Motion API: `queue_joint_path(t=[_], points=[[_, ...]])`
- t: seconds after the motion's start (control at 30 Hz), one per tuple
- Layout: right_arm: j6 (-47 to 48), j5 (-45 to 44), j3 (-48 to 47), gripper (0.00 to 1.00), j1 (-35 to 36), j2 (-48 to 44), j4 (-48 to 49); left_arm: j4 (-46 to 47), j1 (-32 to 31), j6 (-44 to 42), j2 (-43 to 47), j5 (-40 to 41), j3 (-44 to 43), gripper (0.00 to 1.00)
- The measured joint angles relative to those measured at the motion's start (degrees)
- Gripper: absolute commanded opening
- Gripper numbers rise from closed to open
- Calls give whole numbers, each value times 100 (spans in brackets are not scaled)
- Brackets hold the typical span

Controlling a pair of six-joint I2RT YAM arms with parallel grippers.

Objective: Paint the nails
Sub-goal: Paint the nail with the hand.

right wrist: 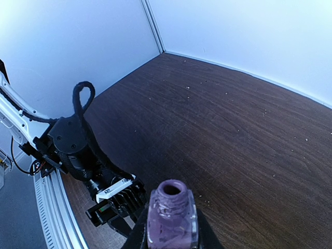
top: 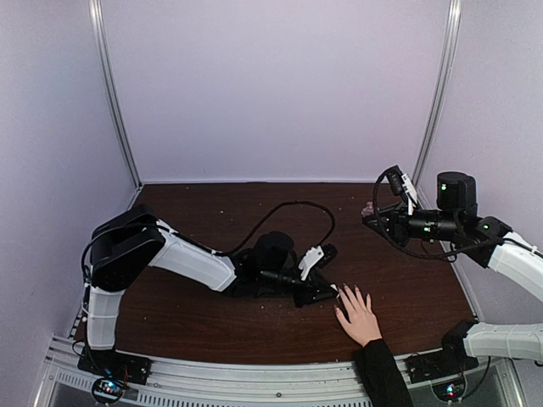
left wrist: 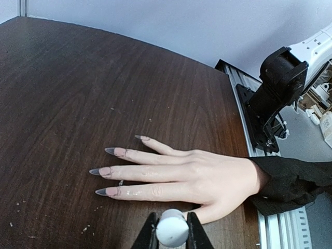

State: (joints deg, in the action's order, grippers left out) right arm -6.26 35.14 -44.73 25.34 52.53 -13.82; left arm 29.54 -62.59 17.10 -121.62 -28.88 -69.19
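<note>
Okay, dark table; hand flat on it, fingers spread. Right pincer, well apart from the hand, clamps an open purple bottle, shown clearly only by the right wrist view. Left pincer, just beside the hand, pinches a white cap. Nails, long with dark tips, show clearly only in the left wrist view.

A robotics lab cell is shown. A dark wood table is enclosed on three sides by plain pale walls, joined at the corners by metal posts. A left arm and a right arm are bolted to a slotted aluminium rail along the near edge. A black cable is left exposed. Blurred clutter is glimpsed beyond the rail.
</note>
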Motion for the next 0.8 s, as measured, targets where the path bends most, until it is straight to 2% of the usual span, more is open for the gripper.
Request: queue_joint_path(t=[0.8], points=[[0, 0, 2, 0, 0, 0, 0, -269, -22, 0, -199, -85, -149, 0]])
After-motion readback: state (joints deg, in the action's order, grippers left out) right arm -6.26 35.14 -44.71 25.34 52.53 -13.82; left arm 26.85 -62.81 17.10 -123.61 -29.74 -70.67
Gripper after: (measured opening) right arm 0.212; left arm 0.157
